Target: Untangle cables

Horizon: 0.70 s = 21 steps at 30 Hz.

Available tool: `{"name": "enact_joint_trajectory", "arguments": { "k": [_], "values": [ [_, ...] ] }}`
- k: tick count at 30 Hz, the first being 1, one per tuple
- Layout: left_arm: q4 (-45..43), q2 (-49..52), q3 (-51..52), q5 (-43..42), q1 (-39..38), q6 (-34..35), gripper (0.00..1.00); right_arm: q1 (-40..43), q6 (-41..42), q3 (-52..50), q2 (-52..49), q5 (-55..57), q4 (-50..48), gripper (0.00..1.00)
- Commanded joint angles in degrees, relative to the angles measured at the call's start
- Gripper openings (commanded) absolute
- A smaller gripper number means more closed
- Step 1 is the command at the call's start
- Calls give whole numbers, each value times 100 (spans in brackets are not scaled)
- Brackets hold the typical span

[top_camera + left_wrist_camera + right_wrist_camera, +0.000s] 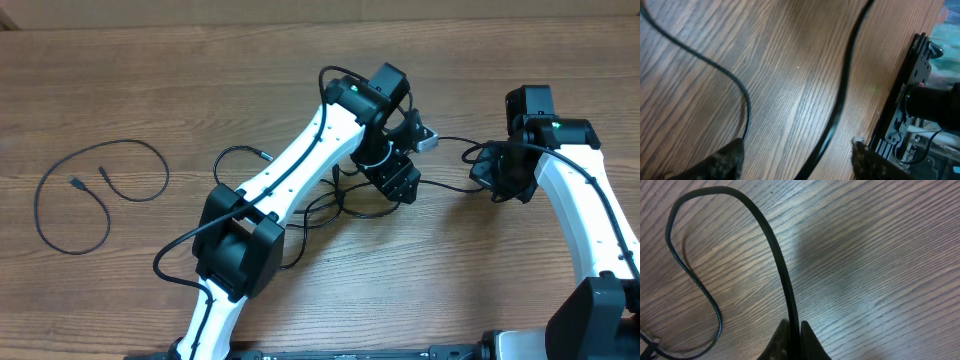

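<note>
Cables (335, 205) lie in a knot of overlapping black loops at the middle of the tabletop (150, 80), mostly under and beside the left arm's wrist. One loose cable (75, 195) rests in an open curl of its own, well apart at the left. The right hand (792, 336) is pressed together, pinching a held strand (775, 255) at its very tips. From the pinch this strand runs straight away from the hand, arches over and curves back down the left of that view. The left hand (800, 162) is spread, its fingertips (725, 160) wide apart and gripping nothing. A thick strand (840, 95) passes lengthwise through the gap between them, and a thin strand (747, 107) sweeps in to one fingertip, though I cannot tell whether it touches. Seen from above, the left hand (398, 178) hangs over the right edge of the knot and the right hand (500, 172) stands just to the right of it. The knot thus lies leftward from the right hand, with cable running left to right between the two. That left-to-right line looks to me like the axis the pulling apart depends on, the left hand being nearer the knot. The cables are smooth, round, limp and rubbery-looking, and the tabletop is flat, matte, brown wood grain.
</note>
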<state>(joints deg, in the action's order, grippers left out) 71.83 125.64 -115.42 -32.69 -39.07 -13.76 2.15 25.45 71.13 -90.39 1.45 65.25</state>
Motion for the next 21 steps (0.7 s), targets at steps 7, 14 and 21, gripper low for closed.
{"name": "enact_joint_trajectory", "arguments": {
  "k": [7, 14, 21],
  "values": [
    [-160, -17, -17, 1027, -9, 577, 4, -22, -39, -68, 17, -28, -24, 4],
    [793, -20, -1996, 841, 566, 710, 4, -22, -37, -68, 17, -28, -28, 59],
    [1858, -20, -5383, 874, 1314, 938, 4, -20, -42, -68, 17, -7, -26, 68]
  ]
}}
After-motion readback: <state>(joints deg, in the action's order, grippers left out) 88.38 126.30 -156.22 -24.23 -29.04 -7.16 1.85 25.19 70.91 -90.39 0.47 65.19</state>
